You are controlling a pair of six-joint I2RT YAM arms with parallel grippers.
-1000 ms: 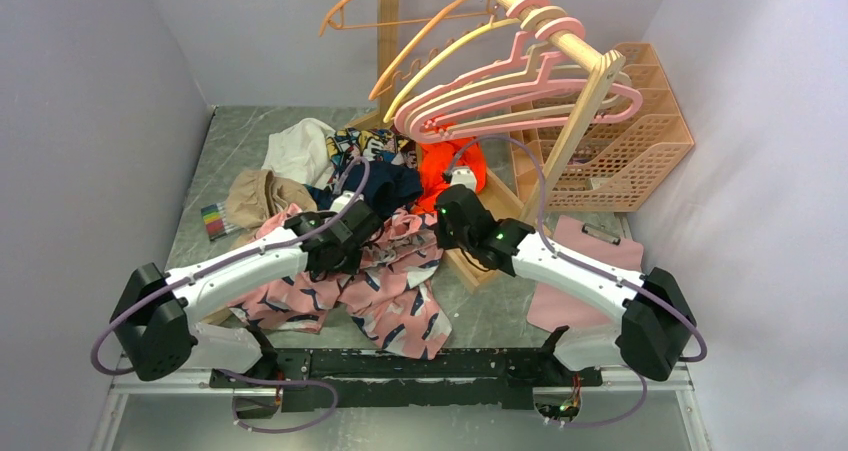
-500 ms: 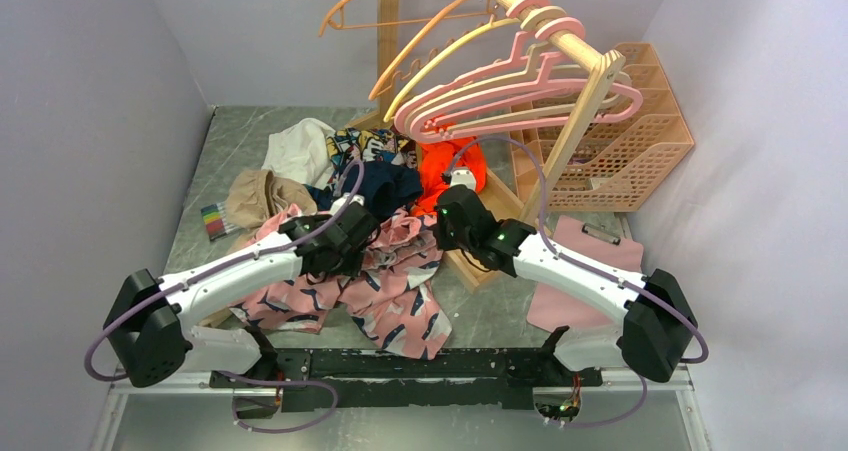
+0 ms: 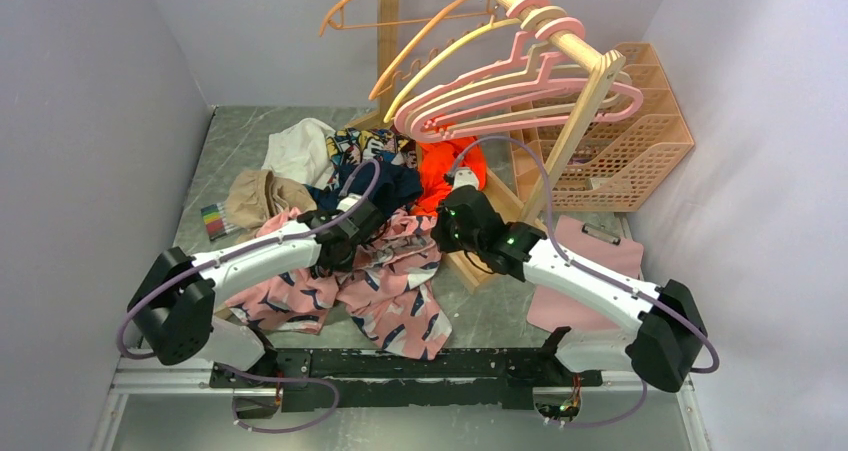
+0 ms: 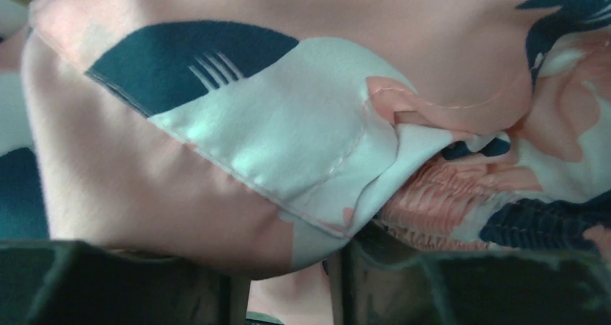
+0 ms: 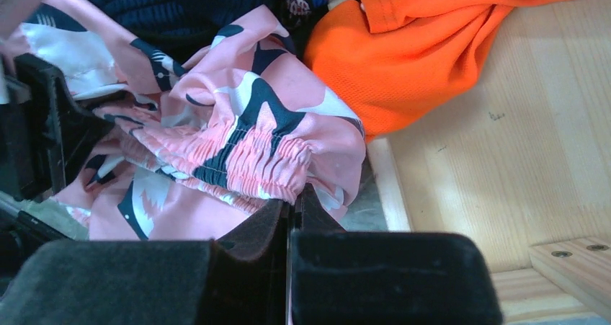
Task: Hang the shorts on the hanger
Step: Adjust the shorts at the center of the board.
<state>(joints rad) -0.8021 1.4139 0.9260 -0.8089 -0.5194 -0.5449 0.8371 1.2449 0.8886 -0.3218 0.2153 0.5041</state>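
The pink whale-print shorts (image 3: 385, 291) lie crumpled on the table between my arms. My right gripper (image 3: 447, 233) is shut on their gathered waistband (image 5: 252, 159), its jaws pressed together at the band's lower edge (image 5: 292, 204). My left gripper (image 3: 352, 233) is pressed into the shorts at their left side. In the left wrist view its fingers (image 4: 403, 282) stand apart, with a fold of the shorts (image 4: 288, 137) draped over the tips. The pink hangers (image 3: 520, 86) hang on the wooden rail above and behind, clear of both grippers.
An orange-red garment (image 3: 450, 171) and a dark navy garment (image 3: 390, 183) lie just behind the shorts, with white, patterned and tan clothes to the left. The wooden rack base (image 5: 504, 145), an orange basket (image 3: 630, 141), a pink clipboard (image 3: 590, 261) and orange and yellow hangers are nearby.
My left arm has lowered its gripper further into the shorts' waistband. My right gripper has shifted slightly right, still holding the band.
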